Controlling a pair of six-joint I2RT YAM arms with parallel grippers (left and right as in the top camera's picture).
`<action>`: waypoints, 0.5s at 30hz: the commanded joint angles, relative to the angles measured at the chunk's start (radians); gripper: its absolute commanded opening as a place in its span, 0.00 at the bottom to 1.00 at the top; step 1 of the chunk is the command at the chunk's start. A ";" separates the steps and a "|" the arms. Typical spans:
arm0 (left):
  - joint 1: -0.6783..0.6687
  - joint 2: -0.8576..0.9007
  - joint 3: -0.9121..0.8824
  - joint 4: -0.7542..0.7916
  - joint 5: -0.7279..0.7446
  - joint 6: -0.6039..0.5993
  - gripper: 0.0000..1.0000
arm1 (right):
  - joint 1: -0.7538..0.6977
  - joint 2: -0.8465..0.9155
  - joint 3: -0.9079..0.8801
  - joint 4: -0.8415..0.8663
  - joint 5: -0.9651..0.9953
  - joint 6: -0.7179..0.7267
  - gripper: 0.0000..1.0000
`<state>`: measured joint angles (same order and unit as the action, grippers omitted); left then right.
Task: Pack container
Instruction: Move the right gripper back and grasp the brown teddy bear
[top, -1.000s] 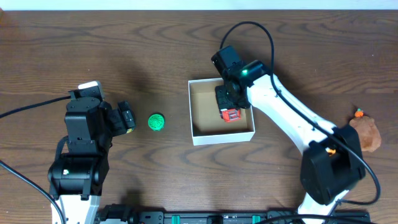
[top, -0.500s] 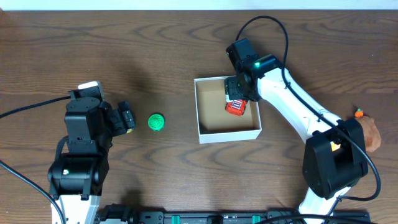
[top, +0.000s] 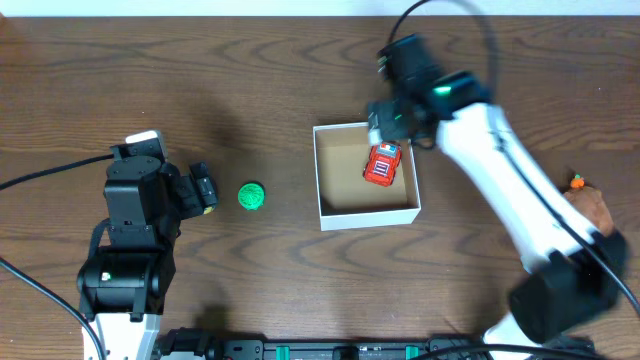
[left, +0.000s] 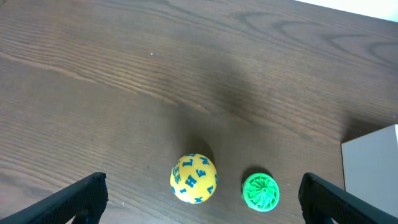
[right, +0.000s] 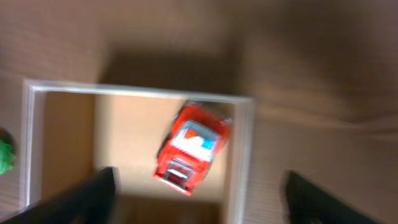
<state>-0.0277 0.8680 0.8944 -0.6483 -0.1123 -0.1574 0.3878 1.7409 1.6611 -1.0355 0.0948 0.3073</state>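
container (top: 366, 216): sits a little nearer the counter's right edge than a second ago.
red toy car (top: 381, 165): no longer gripped. It lies free on the container floor by the right wall, and it is nearer the far wall than a second ago.
right pincer (top: 388, 118): a second ago it was down inside the container, clamped on the red toy car. It has since let go, fingers spread wide, and risen over the container's far right corner, toward the counter's far edge.
right arm (top: 500, 170): now motion-blurred and swung higher, where earlier it bent low over the container.
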 joint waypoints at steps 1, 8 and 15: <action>0.005 0.000 0.024 -0.003 -0.004 -0.005 0.98 | -0.161 -0.141 0.042 -0.050 0.066 0.006 0.97; 0.005 0.000 0.024 -0.003 -0.004 -0.005 0.98 | -0.556 -0.162 0.032 -0.239 0.051 -0.093 0.99; 0.005 0.000 0.024 -0.003 -0.004 -0.005 0.98 | -0.818 -0.078 -0.067 -0.286 0.056 -0.240 0.99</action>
<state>-0.0277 0.8680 0.8944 -0.6483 -0.1120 -0.1574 -0.3729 1.6356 1.6402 -1.3186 0.1486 0.1444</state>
